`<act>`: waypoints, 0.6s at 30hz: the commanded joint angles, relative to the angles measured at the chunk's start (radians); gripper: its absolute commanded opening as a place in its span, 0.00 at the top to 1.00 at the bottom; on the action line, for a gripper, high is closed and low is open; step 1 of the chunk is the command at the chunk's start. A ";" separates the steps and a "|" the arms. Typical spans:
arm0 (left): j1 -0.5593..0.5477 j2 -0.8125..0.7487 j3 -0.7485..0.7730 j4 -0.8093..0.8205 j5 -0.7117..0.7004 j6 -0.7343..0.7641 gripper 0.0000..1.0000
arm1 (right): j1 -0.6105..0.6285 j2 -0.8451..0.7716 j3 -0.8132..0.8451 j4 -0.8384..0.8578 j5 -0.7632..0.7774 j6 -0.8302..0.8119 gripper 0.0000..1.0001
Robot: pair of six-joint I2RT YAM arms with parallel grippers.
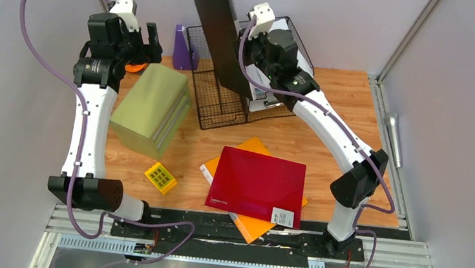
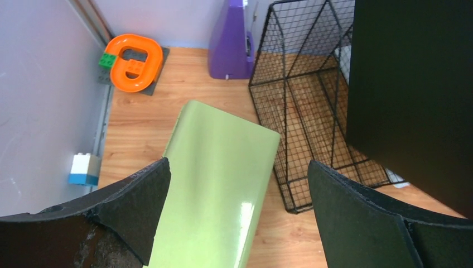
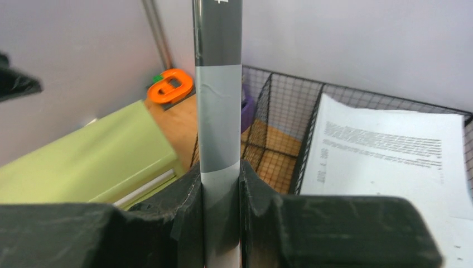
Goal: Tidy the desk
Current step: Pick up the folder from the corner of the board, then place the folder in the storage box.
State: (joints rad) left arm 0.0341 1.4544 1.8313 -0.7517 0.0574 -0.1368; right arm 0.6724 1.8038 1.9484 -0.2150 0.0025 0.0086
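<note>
The desk (image 1: 331, 113) is a light wood tabletop. My right gripper (image 1: 245, 55) (image 3: 221, 187) is shut on the grey-and-black spine of a thin black book (image 1: 220, 38) (image 3: 219, 106), holding it upright over a black wire file rack (image 1: 225, 100) (image 3: 279, 128). White printed papers (image 3: 385, 151) lie in the rack's right compartment. My left gripper (image 1: 151, 43) (image 2: 240, 187) hovers open above a thick light-green book (image 1: 152, 110) (image 2: 217, 184), touching nothing. The black book (image 2: 413, 95) fills the right side of the left wrist view.
A red book (image 1: 256, 184) lies on an orange one (image 1: 254, 227) at the front centre. A small yellow item (image 1: 161, 178) lies front left. A purple object (image 1: 183, 48), an orange ring toy (image 2: 133, 61) and a white-and-blue block (image 2: 83, 169) sit at the back left.
</note>
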 commanded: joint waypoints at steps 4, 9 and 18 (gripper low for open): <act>0.001 -0.107 -0.104 0.185 0.156 -0.021 0.00 | -0.008 0.035 0.137 0.251 0.214 0.005 1.00; 0.001 -0.126 -0.152 0.202 0.226 -0.018 0.00 | -0.007 0.061 0.108 0.304 0.248 0.009 1.00; 0.001 -0.192 -0.273 0.297 0.246 0.004 0.00 | 0.035 0.170 0.059 0.548 0.393 -0.094 1.00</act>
State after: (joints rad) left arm 0.0341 1.3148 1.5860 -0.5449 0.2794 -0.1432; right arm 0.6811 1.9236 2.0098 0.1108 0.3069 -0.0154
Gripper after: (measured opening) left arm 0.998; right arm 0.221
